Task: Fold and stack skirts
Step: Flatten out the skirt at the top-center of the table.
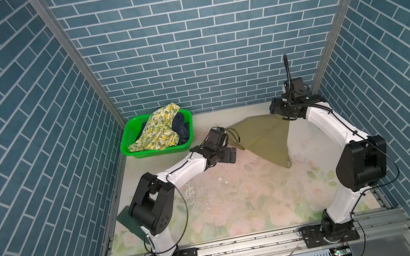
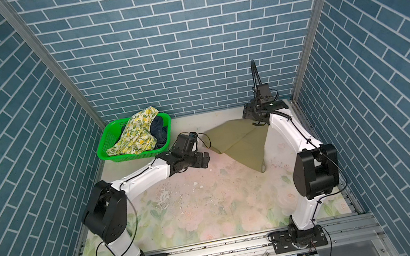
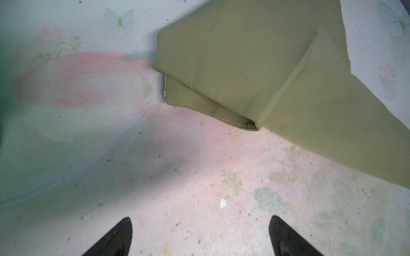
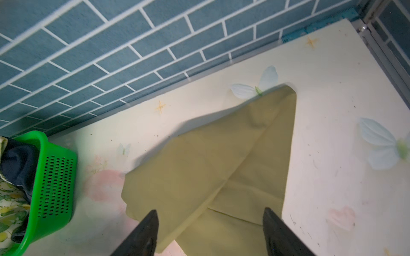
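My left hand [image 1: 232, 155] hangs spread and empty beside the olive skirt [image 1: 262, 138], folded on the desk [image 1: 240, 207]; my right hand [image 1: 285, 117] is over its far corner. Lemon skirt [image 1: 158, 131] and navy skirt [image 1: 181, 127] lie in the basket [image 1: 157, 152]. Left wrist: fingers [image 3: 117, 239] apart over bare desk. Right wrist: fingers [image 4: 142, 237] apart above the skirt, released.

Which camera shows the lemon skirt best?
The top views: the lemon skirt lies in plain sight, spread across the basket. The right wrist view catches only a scrap of it at the picture's edge. The left wrist view shows none of it, just the olive skirt.
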Robot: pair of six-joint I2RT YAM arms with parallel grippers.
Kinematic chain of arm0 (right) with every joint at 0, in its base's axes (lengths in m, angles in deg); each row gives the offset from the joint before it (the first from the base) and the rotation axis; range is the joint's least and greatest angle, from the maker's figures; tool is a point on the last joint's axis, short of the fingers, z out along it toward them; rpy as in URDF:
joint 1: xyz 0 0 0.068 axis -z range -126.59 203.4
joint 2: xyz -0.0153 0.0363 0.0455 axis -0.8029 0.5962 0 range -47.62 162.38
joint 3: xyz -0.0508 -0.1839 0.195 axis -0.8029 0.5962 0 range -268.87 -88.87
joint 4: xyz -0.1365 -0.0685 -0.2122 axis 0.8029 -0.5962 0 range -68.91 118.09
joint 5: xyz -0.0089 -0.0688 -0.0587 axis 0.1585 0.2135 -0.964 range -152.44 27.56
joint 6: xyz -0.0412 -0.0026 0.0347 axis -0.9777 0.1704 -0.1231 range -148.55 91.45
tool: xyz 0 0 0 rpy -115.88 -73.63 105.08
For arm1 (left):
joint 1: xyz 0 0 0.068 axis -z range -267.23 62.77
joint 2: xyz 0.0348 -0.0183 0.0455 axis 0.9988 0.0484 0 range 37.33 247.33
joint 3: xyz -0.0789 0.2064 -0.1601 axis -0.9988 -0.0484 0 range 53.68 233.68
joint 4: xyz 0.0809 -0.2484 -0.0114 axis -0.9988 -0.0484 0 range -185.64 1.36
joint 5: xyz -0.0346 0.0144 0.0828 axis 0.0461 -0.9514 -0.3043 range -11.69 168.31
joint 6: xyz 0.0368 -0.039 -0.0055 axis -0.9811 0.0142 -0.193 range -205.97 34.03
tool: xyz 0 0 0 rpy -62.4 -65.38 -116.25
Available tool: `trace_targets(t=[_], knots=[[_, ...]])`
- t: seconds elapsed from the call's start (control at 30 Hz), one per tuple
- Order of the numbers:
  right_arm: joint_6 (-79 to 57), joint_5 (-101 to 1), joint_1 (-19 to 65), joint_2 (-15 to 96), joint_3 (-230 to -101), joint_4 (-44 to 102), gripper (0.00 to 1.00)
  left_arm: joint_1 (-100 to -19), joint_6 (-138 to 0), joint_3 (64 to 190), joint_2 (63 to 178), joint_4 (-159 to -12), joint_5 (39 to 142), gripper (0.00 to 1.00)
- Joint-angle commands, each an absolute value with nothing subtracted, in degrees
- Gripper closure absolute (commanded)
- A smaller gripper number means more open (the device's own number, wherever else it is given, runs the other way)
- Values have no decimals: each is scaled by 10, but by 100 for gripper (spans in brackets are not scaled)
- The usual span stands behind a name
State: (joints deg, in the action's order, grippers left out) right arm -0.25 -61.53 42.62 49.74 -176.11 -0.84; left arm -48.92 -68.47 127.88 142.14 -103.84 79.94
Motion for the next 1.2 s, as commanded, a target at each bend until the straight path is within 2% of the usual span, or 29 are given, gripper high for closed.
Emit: trace_targets(t=[0.0, 0.33, 0.47, 0.57, 0.67, 0.73, 0.8, 0.97, 1.17], knots=[[29, -602, 438, 458, -1681, 43, 27, -481, -656, 1315, 1453, -1007, 825, 4], [37, -591, 459, 394, -1546, 94, 28, -458, -514, 1370, 1577, -887, 852, 10], [36, -592, 461, 381, -1520, 105, 28, -452, -473, 1369, 1615, -791, 844, 15], [36, -594, 462, 374, -1503, 114, 28, -451, -446, 1381, 1645, -730, 844, 31], [39, -592, 461, 372, -1488, 122, 29, -449, -438, 1399, 1665, -689, 845, 58], [40, -592, 462, 373, -1481, 124, 29, -450, -438, 1412, 1670, -683, 845, 84], [38, -598, 461, 372, -1473, 126, 29, -450, -442, 1413, 1662, -682, 845, 99], [32, -613, 464, 383, -1476, 131, 29, -453, -467, 1362, 1587, -693, 832, 100], [51, -578, 484, 444, -1517, 164, 29, -467, -499, 1288, 1482, -748, 836, 100]])
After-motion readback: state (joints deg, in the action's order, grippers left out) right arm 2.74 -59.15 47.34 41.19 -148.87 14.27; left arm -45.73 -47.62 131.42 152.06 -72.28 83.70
